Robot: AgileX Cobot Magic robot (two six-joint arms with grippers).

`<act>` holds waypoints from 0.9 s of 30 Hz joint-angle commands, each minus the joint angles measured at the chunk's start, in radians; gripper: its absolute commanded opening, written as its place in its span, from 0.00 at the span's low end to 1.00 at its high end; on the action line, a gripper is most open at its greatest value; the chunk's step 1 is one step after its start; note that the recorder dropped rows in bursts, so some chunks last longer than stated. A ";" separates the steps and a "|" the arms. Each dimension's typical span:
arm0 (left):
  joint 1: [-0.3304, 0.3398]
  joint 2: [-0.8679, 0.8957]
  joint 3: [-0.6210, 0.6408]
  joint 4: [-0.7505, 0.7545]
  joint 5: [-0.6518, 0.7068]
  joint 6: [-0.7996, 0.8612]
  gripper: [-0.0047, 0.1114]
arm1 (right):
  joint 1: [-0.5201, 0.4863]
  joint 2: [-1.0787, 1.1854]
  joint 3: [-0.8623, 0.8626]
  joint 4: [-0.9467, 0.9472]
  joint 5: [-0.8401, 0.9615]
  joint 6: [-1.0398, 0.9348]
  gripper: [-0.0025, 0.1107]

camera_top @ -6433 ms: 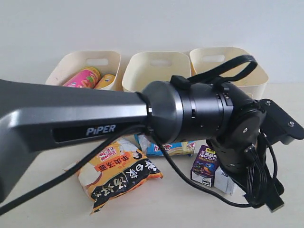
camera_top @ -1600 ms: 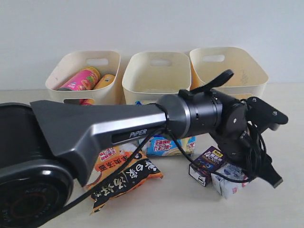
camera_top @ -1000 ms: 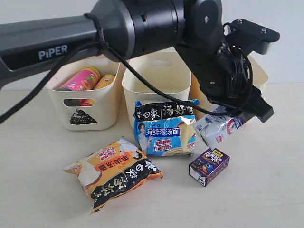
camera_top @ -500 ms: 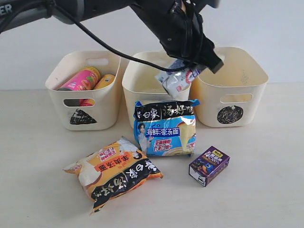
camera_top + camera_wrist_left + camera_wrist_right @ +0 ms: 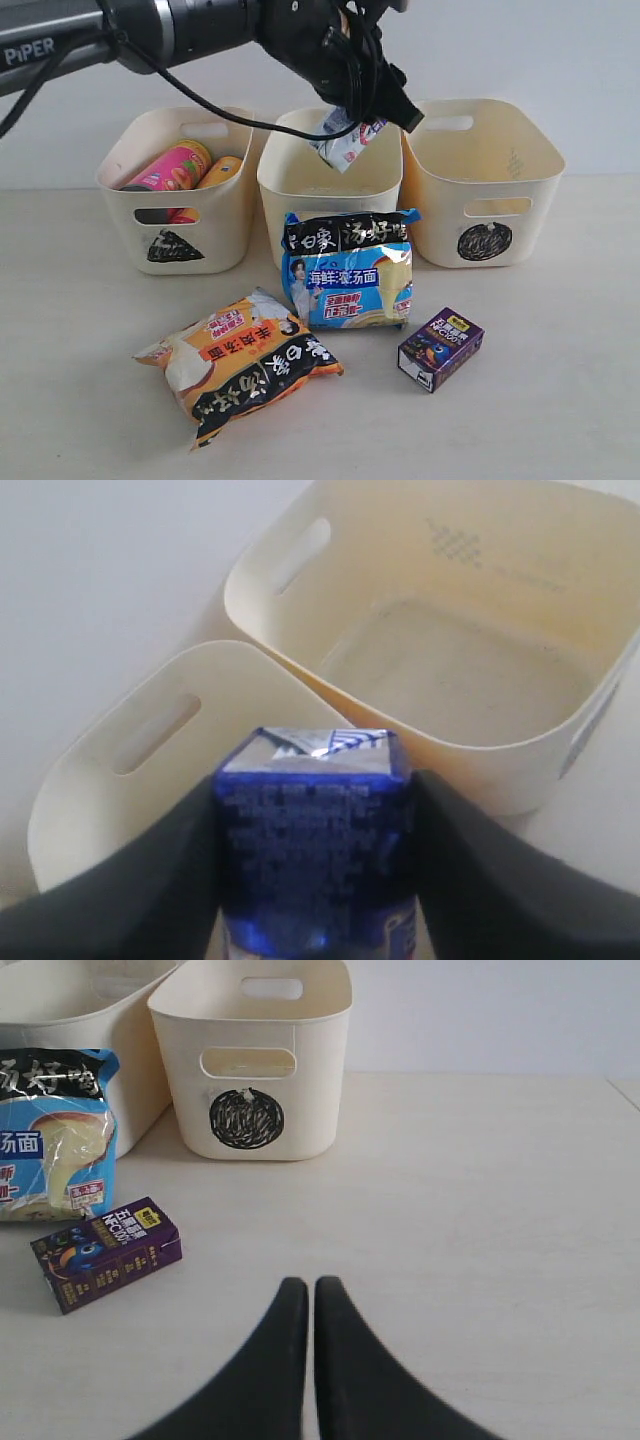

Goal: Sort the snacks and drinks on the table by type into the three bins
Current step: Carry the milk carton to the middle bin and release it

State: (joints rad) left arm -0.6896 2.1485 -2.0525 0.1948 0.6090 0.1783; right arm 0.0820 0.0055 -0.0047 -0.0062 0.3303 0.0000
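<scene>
1. Exterior view: left gripper (image 5: 372,118) clamped on the white-and-blue carton (image 5: 346,146), tilted, over the opening of the middle bin (image 5: 300,185). Hard to tell whether the carton's low corner dips below the rim.
2. Left arm (image 5: 200,25) cut off by the upper and left edges. Upper end of the carton hidden behind the fingers and a black cable (image 5: 240,118).
3. Left wrist view: same carton pinched between two dark fingers (image 5: 140,890), print too blurred to read, lower end cut off by the frame edge. Beyond it, the middle bin's rim and the circle bin (image 5: 520,740).
4. Middle bin's front mark hidden behind the blue-and-black packet (image 5: 348,270), standing against that bin.
5. Triangle bin (image 5: 205,215): pink tube (image 5: 172,166) and yellow tube (image 5: 222,171) inside, only their upper ends showing.
6. Right wrist view: right gripper (image 5: 311,1290) pressed fully together, gripping nothing, over the table (image 5: 480,1210). Not visible in the exterior view.
7. Dark purple carton (image 5: 440,348) lying on the table beside the blue-and-black packet, apart from the circle bin. Orange-and-black packet (image 5: 240,362) flat at the front left.
</scene>
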 commanded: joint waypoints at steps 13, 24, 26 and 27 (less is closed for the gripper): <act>0.057 0.104 -0.007 0.013 -0.083 -0.009 0.24 | -0.002 -0.005 0.005 -0.001 -0.008 0.000 0.02; 0.057 0.102 -0.007 0.004 -0.070 -0.040 0.67 | -0.002 -0.005 0.005 -0.001 -0.008 0.000 0.02; 0.057 0.095 -0.007 0.004 -0.052 -0.040 0.68 | -0.002 -0.005 0.005 -0.001 -0.008 0.000 0.02; 0.055 0.088 -0.007 0.004 -0.035 -0.040 0.67 | -0.002 -0.005 0.005 -0.001 -0.008 0.000 0.02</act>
State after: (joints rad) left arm -0.6357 2.2634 -2.0549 0.2048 0.5470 0.1510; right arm 0.0820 0.0055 -0.0047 -0.0062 0.3303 0.0000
